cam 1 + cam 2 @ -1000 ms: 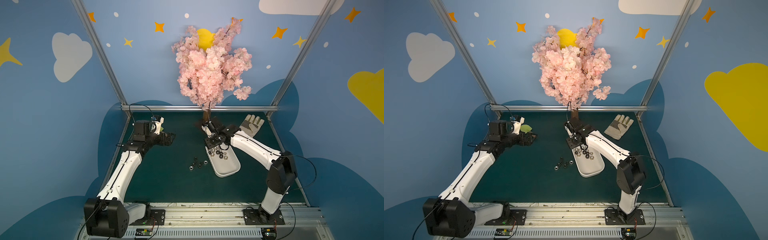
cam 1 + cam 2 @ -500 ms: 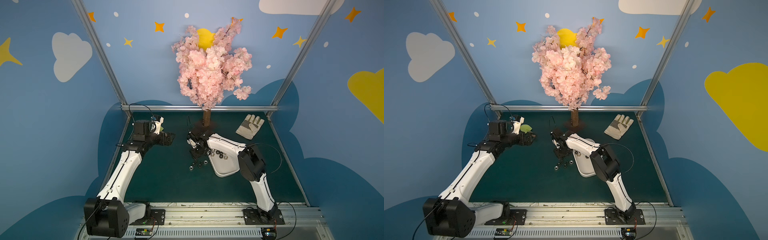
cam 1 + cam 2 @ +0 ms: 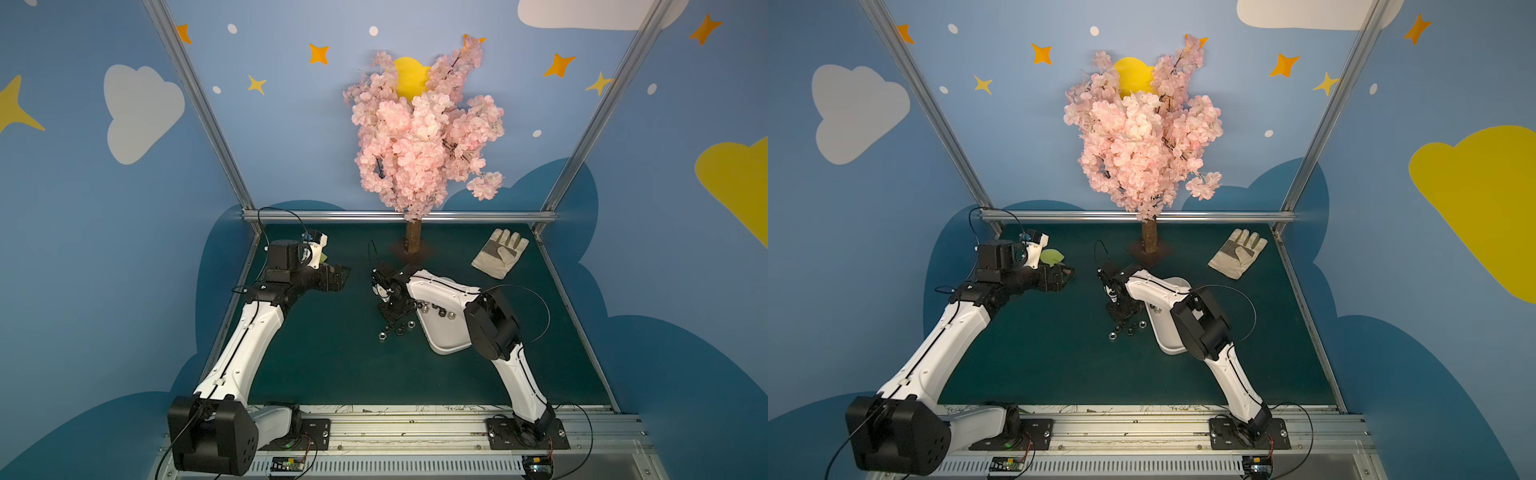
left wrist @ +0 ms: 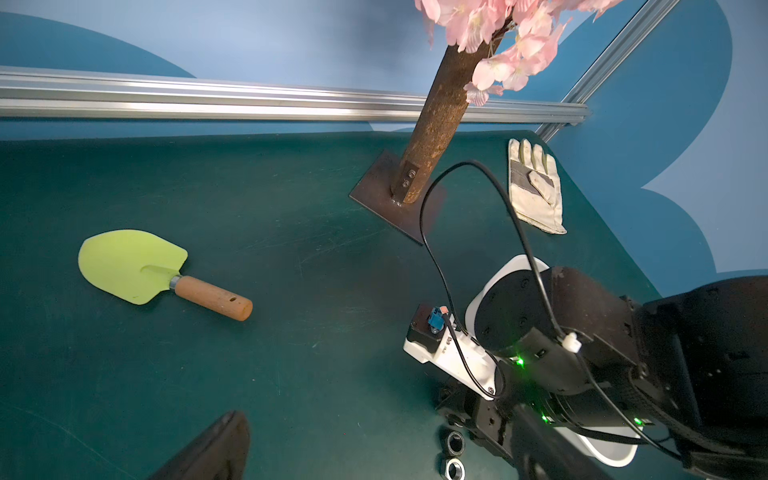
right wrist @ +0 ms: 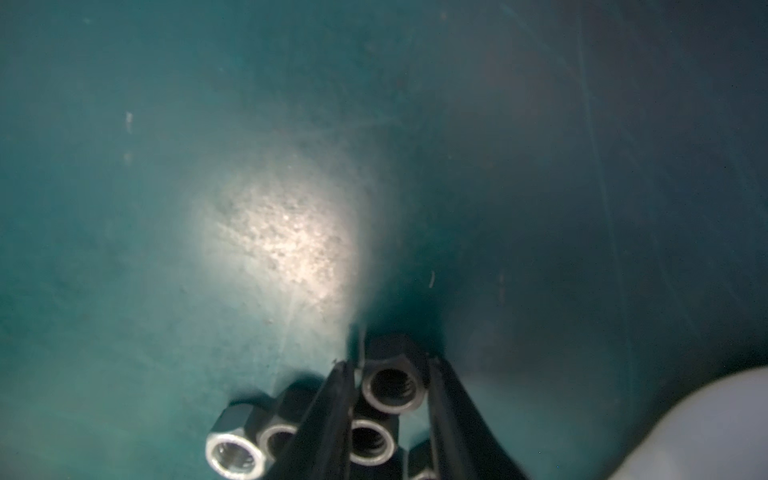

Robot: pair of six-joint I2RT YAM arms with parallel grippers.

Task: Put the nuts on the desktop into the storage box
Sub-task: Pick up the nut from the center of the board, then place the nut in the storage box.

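Nuts (image 3: 395, 329) huddle on the matte teal desktop (image 3: 332, 365), just left of the storage box (image 3: 446, 338), in a short row slanting from near-left to far-right. Other nuts (image 3: 437, 309) sit inside the box towards its far end. Each is a small silvery or black hexagon with a threaded bore, and those on the desktop lie flat, holes up. The white plastic box has rounded corners and its long axis runs near to far; the right forearm crosses over its far part. The right gripper (image 5: 390, 370) points down into the huddle, its black fingers (image 5: 332, 399) pinching one nut (image 5: 390, 388) by opposite flats, with neighbours crowding one finger. The left gripper (image 3: 343, 277) hovers at far left with its jaws spread, a yellow-green trowel (image 4: 133, 266) with a wooden handle beyond it. A beige glove (image 3: 500, 257) lies far right, and a rusty tree trunk (image 3: 413, 239) stands at the far middle
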